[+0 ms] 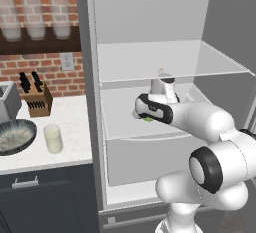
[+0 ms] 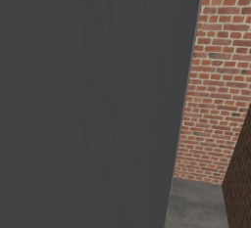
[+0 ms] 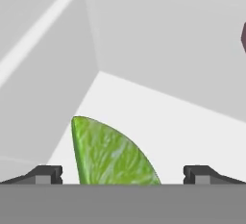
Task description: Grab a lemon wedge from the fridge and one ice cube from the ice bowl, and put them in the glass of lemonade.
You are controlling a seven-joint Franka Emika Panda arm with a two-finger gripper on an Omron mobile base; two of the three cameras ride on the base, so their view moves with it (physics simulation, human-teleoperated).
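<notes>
The fridge [image 1: 150, 37] stands open, showing white walls and shelves. My arm reaches onto its middle shelf. The lemon wedge [image 3: 110, 155], a small bright green crescent, lies on the white shelf floor between my fingertips [image 3: 45, 174], close to a corner of the inner walls. A sliver of the wedge [image 1: 148, 119] peeks out under the hand in the left base view. My gripper [image 3: 122, 176] is open, one jaw on each side of the wedge and not touching it. On the counter to the left stand the ice bowl [image 1: 15, 137] and the glass of lemonade [image 1: 53, 138].
A silver toaster [image 1: 7, 102] and a knife block [image 1: 37, 99] sit at the back of the white counter [image 1: 75, 127]. Three frosted glasses [image 1: 35, 17] stand on a wall shelf. A flat dark grey panel [image 2: 88, 100] blocks the right base view, with a brick wall [image 2: 215, 75] beside it.
</notes>
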